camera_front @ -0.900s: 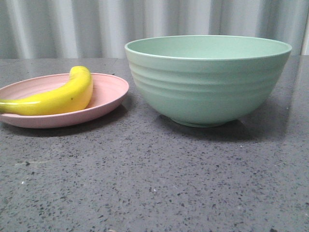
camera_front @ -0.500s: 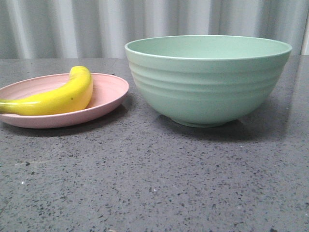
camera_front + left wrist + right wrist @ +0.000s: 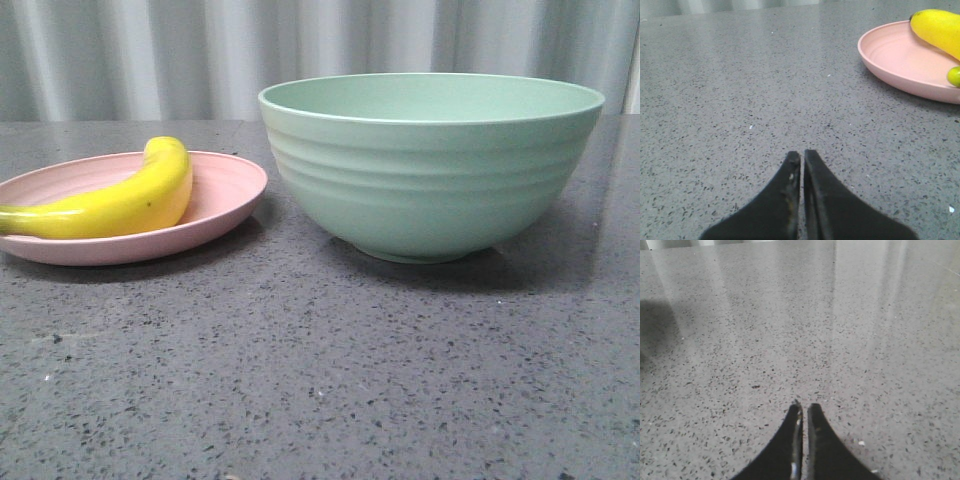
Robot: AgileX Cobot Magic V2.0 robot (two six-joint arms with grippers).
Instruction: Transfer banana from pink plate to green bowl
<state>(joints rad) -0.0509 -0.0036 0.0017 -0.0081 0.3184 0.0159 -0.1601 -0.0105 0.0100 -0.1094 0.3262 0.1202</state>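
The yellow banana (image 3: 120, 203) lies on the pink plate (image 3: 225, 195) at the left of the front view. The large green bowl (image 3: 430, 170) stands to the right of the plate, a small gap between them; what its inside holds is hidden. No gripper shows in the front view. In the left wrist view my left gripper (image 3: 802, 155) is shut and empty over bare table, with the plate (image 3: 895, 60) and banana (image 3: 940, 27) some way off. In the right wrist view my right gripper (image 3: 804, 407) is shut and empty over bare table.
Everything stands on a grey speckled stone table (image 3: 320, 380). A pale corrugated wall (image 3: 200, 50) runs behind it. A dark shadow (image 3: 657, 322) falls on the table in the right wrist view.
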